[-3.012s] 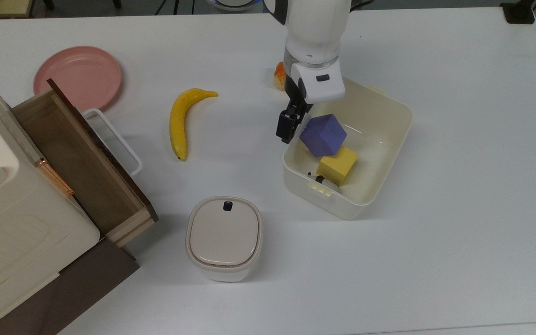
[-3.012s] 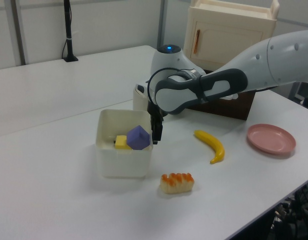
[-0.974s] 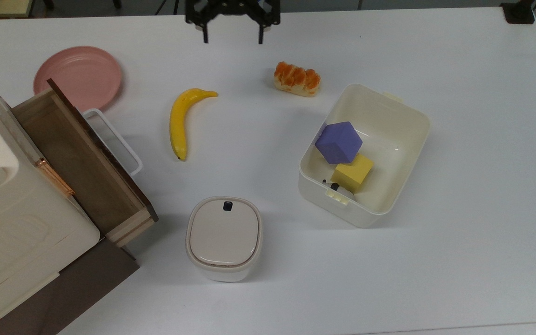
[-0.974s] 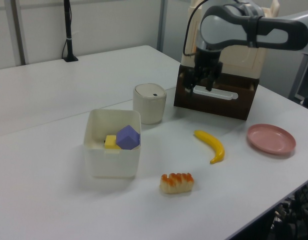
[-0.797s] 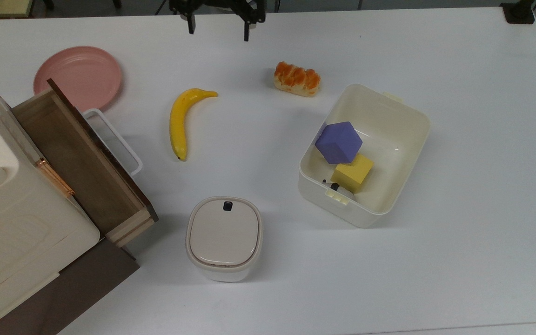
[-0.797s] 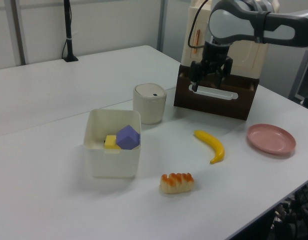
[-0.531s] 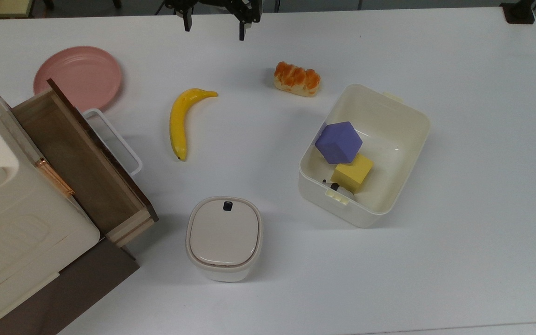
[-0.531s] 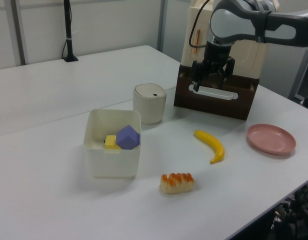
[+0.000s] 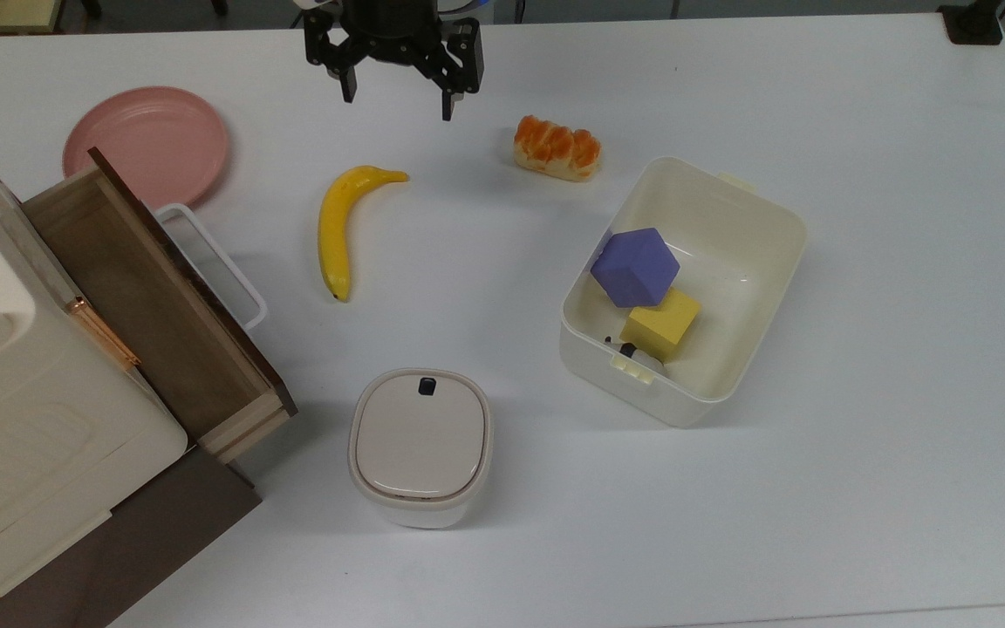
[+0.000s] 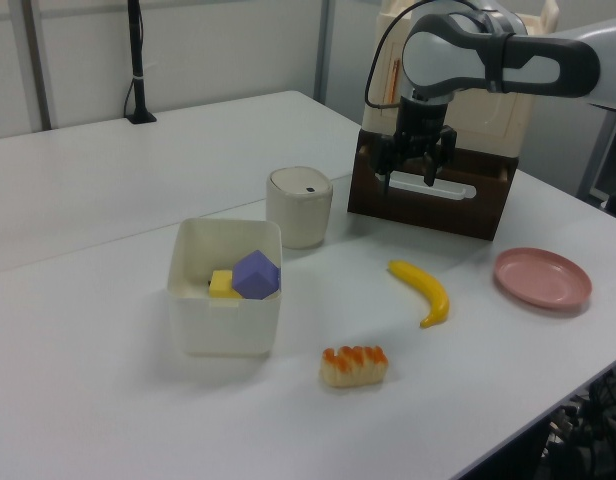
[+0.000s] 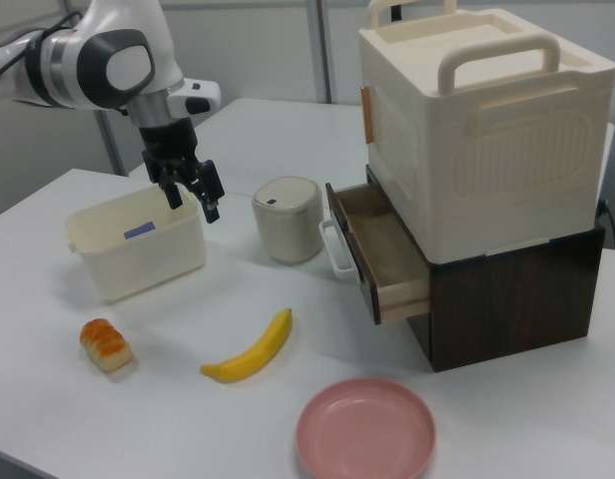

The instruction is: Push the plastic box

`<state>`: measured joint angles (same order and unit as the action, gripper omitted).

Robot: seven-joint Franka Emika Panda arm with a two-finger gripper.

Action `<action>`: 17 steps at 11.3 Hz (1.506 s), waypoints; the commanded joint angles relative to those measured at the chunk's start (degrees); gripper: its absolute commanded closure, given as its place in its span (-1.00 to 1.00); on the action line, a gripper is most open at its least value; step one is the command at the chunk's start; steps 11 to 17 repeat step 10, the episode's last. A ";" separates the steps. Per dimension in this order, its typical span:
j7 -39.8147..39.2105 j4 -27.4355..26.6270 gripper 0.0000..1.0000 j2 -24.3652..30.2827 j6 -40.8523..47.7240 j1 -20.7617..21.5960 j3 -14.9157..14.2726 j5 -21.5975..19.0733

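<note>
gripper (image 9: pixel 396 101): raised above the tabletop near the far edge in the top view, fingers spread apart, nothing between them; well apart from the box.
plastic box (image 9: pixel 751 218): lidless, cream-white, resting on the tabletop (image 9: pixel 886 366) toward the top view's right, turned at an angle to the table edges; latch tab on each short rim.
box contents: purple block (image 9: pixel 635 266) against the top view's left wall, yellow block (image 9: pixel 659 324) touching it on the near side; small black-and-white item at the near short wall, too small to tell.
bread roll (image 9: pixel 557 148): just beside the box's far-left corner in the top view, not touching.
banana (image 9: pixel 337 228): mid-tabletop, between box and drawer.
lidded container (image 9: pixel 420 445): toward the near edge, black button on beige lid.
pink plate (image 9: pixel 146 144): far-left corner area in the top view.
cabinet (image 11: pixel 487 130): at the top view's left edge, wooden drawer (image 9: pixel 153 305) pulled open.
</note>
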<state>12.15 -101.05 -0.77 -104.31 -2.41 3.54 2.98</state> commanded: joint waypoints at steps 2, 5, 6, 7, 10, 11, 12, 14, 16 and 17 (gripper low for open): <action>-0.37 0.94 -1.00 0.50 0.33 5.66 -6.26 -1.05; -3.19 0.85 -1.00 0.77 0.25 5.75 -6.44 -1.05; -3.19 0.85 -1.00 0.77 0.25 5.75 -6.44 -1.05; -3.28 0.77 -1.00 0.77 0.16 5.58 -6.27 -1.05; -3.98 0.68 -1.00 0.85 0.25 5.49 -6.09 -1.05; -3.98 0.68 -1.00 0.85 0.25 5.49 -6.09 -1.05; -3.98 0.68 -1.00 0.85 0.25 5.49 -6.09 -1.05; -3.98 0.68 -1.00 0.85 0.25 5.49 -6.09 -1.05; -3.98 0.68 -1.00 0.85 0.25 5.49 -6.09 -1.05; -3.98 0.68 -1.00 0.85 0.25 5.49 -6.09 -1.05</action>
